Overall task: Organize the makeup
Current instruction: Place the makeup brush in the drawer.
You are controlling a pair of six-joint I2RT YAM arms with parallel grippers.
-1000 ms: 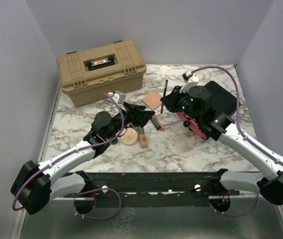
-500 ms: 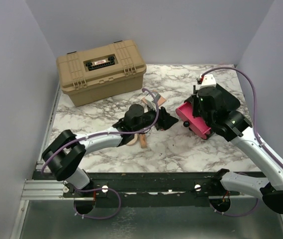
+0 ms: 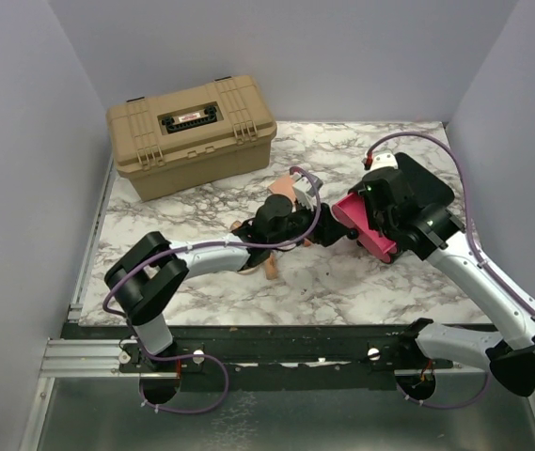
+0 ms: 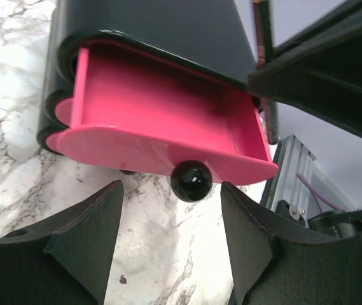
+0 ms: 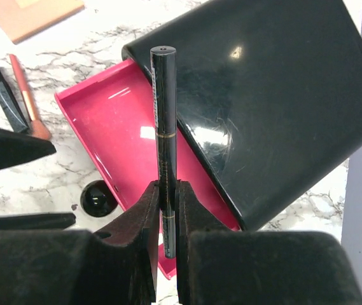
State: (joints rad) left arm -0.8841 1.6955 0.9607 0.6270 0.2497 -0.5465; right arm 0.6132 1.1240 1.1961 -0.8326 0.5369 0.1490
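My right gripper [image 5: 168, 190] is shut on a slim black tube [image 5: 163, 114] with gold bands and holds it upright over the open pink drawer [image 5: 136, 146] of the black box [image 5: 263, 95]. My left gripper [image 4: 170, 203] is open, its fingers on either side of the drawer's black round knob [image 4: 191, 180] and just short of it. In the top view the left gripper [image 3: 328, 235] sits at the drawer front [image 3: 366, 230]. The copper-pink square compact [image 5: 31, 16], a black tube [image 5: 2, 95] and a thin copper stick [image 5: 25, 92] lie on the marble. The round peach compact [image 3: 246, 263] and a copper lipstick [image 3: 270, 267] are partly hidden by the left arm.
A tan toolbox [image 3: 192, 132], shut, stands at the back left. Grey walls close in the marble table on three sides. The black box [image 3: 417, 188] sits near the right wall.
My left arm has swung right from the makeup pile to the drawer's knob. My right gripper has moved right over the open drawer with the slim black tube.
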